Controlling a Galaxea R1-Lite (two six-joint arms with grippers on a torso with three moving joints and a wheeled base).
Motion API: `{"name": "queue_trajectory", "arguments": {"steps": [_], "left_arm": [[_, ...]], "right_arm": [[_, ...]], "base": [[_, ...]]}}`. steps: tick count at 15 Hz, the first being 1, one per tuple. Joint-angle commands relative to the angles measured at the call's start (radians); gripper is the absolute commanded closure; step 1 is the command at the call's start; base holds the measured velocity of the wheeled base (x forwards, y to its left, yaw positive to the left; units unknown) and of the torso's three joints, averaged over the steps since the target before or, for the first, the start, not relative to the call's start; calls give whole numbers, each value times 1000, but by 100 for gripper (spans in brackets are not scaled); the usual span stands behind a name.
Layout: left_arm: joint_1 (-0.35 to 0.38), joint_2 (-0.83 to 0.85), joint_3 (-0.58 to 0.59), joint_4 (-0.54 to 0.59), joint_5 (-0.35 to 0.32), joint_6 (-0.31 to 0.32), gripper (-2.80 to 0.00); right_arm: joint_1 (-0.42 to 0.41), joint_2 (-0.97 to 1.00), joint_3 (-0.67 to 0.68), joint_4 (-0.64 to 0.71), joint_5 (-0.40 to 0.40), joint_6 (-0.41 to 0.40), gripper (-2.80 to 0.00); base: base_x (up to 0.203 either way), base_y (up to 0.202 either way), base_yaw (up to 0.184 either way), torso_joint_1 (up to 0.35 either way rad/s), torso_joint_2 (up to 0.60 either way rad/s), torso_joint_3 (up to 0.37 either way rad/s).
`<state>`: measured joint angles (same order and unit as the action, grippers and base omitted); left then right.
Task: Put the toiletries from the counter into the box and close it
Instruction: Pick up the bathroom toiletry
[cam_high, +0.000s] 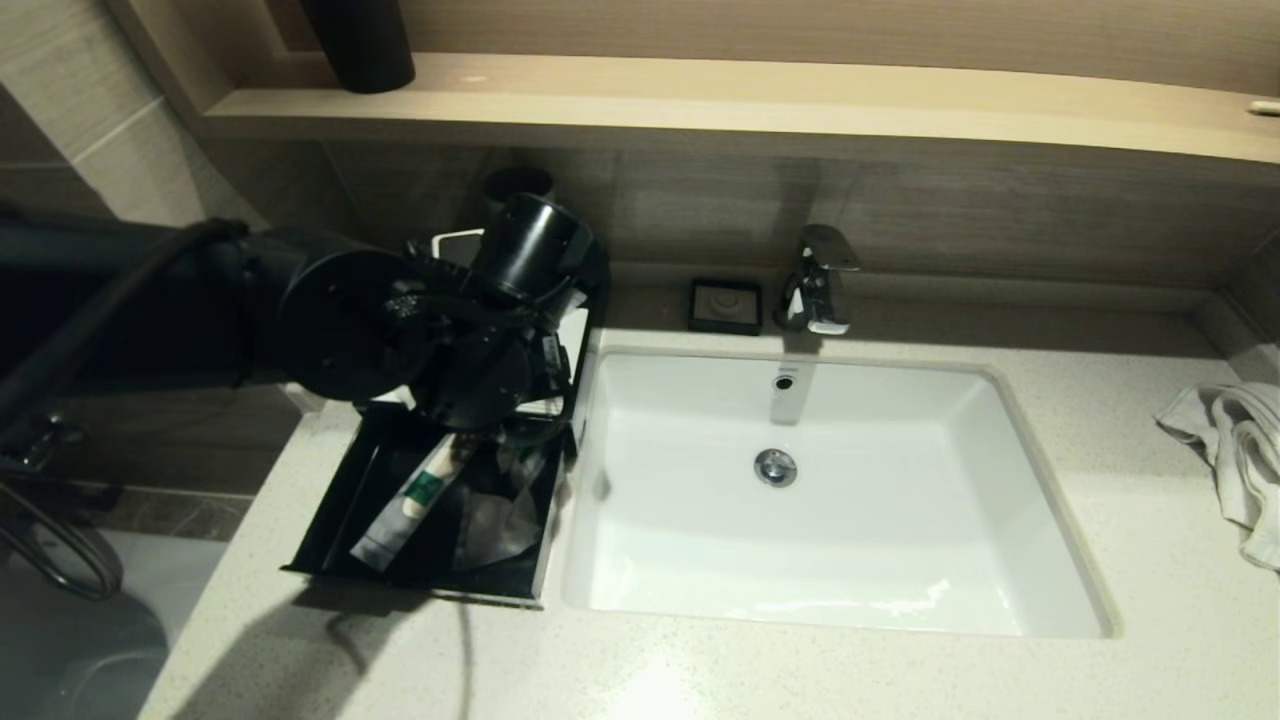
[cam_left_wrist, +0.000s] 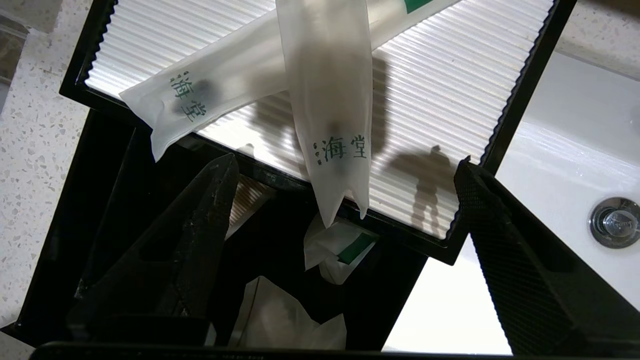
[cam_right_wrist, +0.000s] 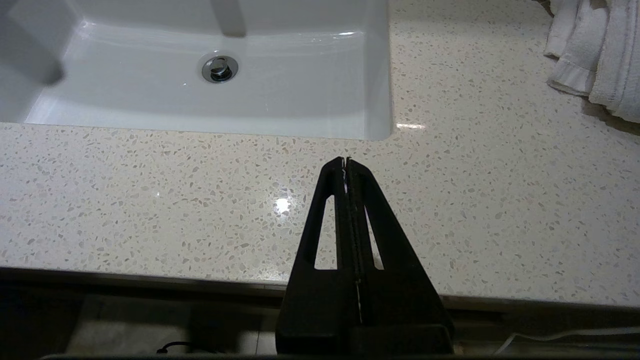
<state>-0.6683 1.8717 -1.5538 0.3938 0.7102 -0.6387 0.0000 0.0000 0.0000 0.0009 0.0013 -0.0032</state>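
A black box (cam_high: 330, 510) stands open on the counter left of the sink. A white packet with a green band (cam_high: 410, 505) and a clear packet (cam_high: 500, 515) lie in it. My left arm (cam_high: 400, 330) hangs over the box and hides its rear. In the left wrist view the left gripper (cam_left_wrist: 345, 165) is open and empty above the box (cam_left_wrist: 100, 200). Two white sachets with green characters, one (cam_left_wrist: 325, 100) across the other (cam_left_wrist: 210, 85), rest on the ribbed white lid (cam_left_wrist: 450, 100). More packets (cam_left_wrist: 340, 247) lie below them. My right gripper (cam_right_wrist: 346, 161) is shut and empty over the counter's front edge.
The white sink (cam_high: 900, 560) with its drain (cam_high: 775, 467) is right of the box, and a chrome faucet (cam_high: 820, 280) stands behind it. A small black dish (cam_high: 725, 305) sits by the wall. A white towel (cam_high: 1230, 450) lies at the far right. A wooden shelf (cam_high: 700, 100) runs overhead.
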Motion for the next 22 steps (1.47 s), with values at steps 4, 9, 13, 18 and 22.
{"name": "queue_trajectory", "arguments": {"steps": [4,9,13,18,22], "left_arm": [[7,14,-2,2,-1,-28,-280],[12,30,-5,2,-6,-42,-280],[21,37,-9,0,-6,-42,-280],[30,41,-9,0,-6,-52,-280],[34,46,-13,0,-5,-52,-280]], "right_arm": [[0,0,0,1,0,0,0],[0,0,0,-1,0,0,0],[0,0,0,1,0,0,0],[0,0,0,1,0,0,0],[0,0,0,0,0,0,0]], "base": [[0,0,0,0,0,0],[0,0,0,0,0,0],[0,0,0,0,0,0],[0,0,0,0,0,0],[0,0,0,0,0,0]]}}
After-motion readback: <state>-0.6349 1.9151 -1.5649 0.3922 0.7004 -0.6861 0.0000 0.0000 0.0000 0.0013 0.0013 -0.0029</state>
